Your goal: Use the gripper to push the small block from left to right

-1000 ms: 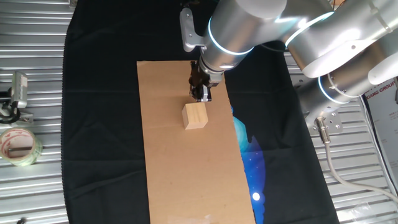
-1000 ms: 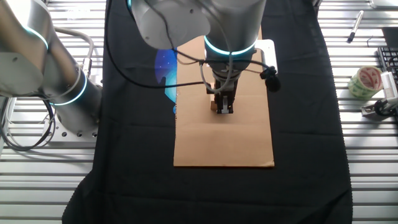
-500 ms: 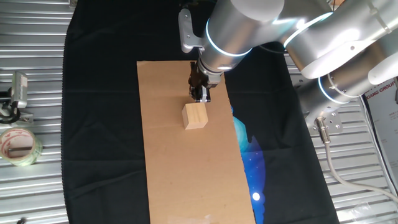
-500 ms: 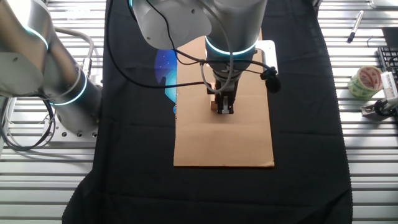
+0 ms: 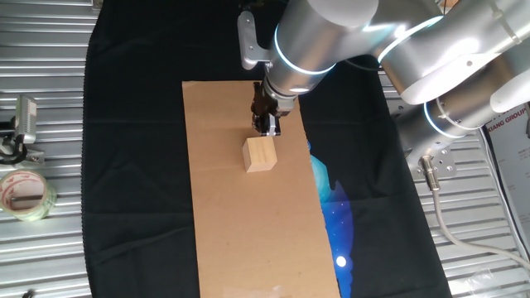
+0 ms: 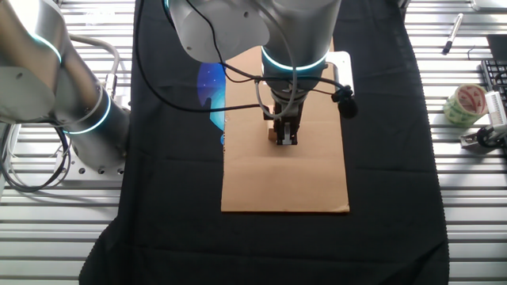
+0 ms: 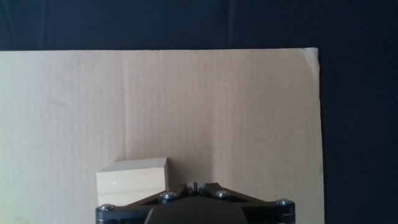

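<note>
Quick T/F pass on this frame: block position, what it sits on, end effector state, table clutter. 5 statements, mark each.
1. The small block lies on the cardboard sheet. True.
2. The end effector is shut on the block and lifting it. False: the block rests flat on the sheet, with the end effector beside it, not around it.
3. A roll of tape sits on the metal table, off the black cloth. True.
4. The block lies on the cloth's blue print. False: it is on the cardboard; the print shows beside the sheet's edge.
5. In the hand view the block sits left of centre. True.
</note>
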